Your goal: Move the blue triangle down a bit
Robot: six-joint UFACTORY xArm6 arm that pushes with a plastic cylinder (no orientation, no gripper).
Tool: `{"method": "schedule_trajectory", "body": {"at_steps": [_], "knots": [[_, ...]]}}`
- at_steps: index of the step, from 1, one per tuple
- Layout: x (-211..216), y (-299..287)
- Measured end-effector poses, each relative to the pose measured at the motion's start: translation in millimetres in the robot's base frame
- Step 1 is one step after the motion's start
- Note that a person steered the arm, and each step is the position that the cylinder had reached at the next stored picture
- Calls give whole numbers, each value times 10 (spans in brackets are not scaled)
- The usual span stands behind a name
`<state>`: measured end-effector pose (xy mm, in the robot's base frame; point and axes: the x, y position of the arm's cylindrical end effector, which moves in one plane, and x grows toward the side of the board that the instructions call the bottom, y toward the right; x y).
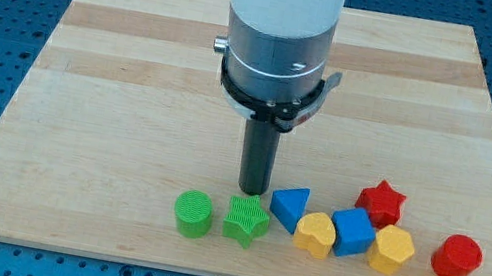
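Note:
The blue triangle [288, 208] lies near the view's bottom edge of the wooden board [133, 88], in a row of blocks. My tip [251, 193] rests on the board just above the green star [246, 220] and just left of the blue triangle, close to its upper left edge. A yellow heart [315, 235] touches the triangle on its lower right.
A green cylinder [193, 214] sits left of the green star. Right of the yellow heart are a blue cube [352, 232], a red star [380, 201], a yellow hexagon [391, 250] and a red cylinder [456, 257]. The board's bottom edge lies close below the row.

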<state>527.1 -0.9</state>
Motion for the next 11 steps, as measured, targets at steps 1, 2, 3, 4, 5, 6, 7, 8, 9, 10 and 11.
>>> {"method": "schedule_trajectory", "body": {"at_steps": [1,2,3,4,5,6,7,8,9,10,11], "knots": [[-448,89],[-752,212],[-752,314],[-654,620],[-643,620],[-116,605],[-53,604],[-23,604],[76,604],[102,604],[121,604]]}}
